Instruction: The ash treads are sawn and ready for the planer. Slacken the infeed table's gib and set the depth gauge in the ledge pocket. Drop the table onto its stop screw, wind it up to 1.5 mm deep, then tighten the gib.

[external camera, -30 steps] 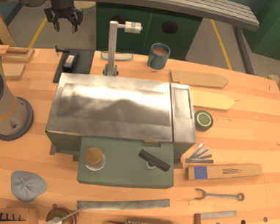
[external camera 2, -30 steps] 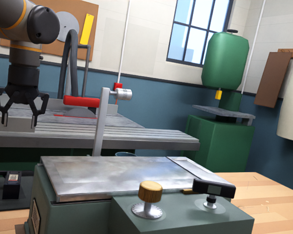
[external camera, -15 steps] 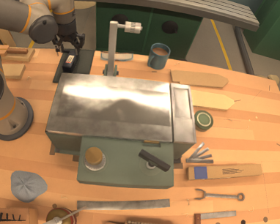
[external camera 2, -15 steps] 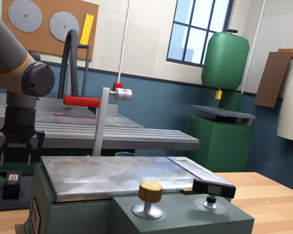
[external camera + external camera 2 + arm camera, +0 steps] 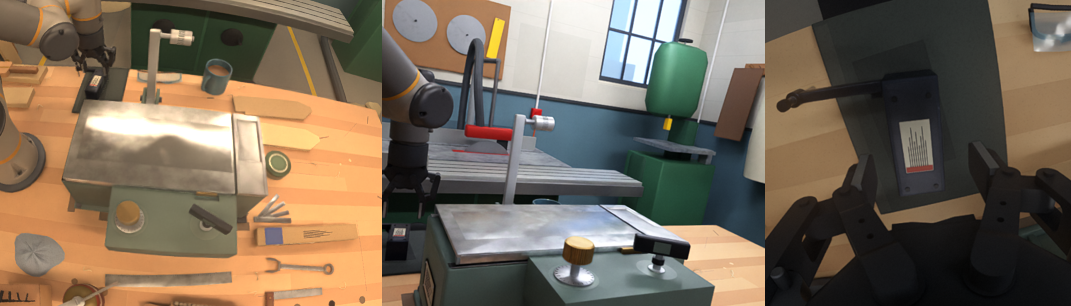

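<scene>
At the back left of the bench, behind the planer, the black depth gauge (image 5: 94, 83) (image 5: 397, 241) (image 5: 913, 132) lies on a dark mat (image 5: 101, 89) with its scale label up and a thin probe arm sticking out to one side. My gripper (image 5: 93, 64) (image 5: 401, 207) (image 5: 921, 170) hangs just above the gauge, open and empty. The planer's steel infeed table (image 5: 152, 145) (image 5: 532, 225) fills the middle. On its green front ledge stand the brass-capped knob (image 5: 128, 212) (image 5: 577, 250) and the black gib lever (image 5: 210, 219) (image 5: 661, 247).
A grey post with a knurled head (image 5: 155, 65) (image 5: 514, 156) rises behind the table, right of the mat. Safety glasses (image 5: 1050, 28) and a mug (image 5: 217, 76) sit further right. Wooden blocks lie left of the mat, and boards and hand tools cover the right and front.
</scene>
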You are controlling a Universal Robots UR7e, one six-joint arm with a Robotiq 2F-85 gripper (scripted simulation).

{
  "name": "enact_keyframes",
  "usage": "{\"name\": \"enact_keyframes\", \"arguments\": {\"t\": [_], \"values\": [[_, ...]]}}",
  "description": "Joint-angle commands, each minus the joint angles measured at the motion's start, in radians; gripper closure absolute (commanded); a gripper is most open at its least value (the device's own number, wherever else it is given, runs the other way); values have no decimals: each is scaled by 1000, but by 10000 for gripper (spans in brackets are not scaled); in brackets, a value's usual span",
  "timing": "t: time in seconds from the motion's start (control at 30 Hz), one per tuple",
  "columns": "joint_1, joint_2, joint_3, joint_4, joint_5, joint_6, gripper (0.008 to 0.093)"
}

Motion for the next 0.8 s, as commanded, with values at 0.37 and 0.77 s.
{"name": "enact_keyframes", "arguments": {"t": [0.37, 0.77], "values": [[0, 30, 19, -49, 0, 0, 334], [0, 82, 47, -128, 0, 0, 334]]}}
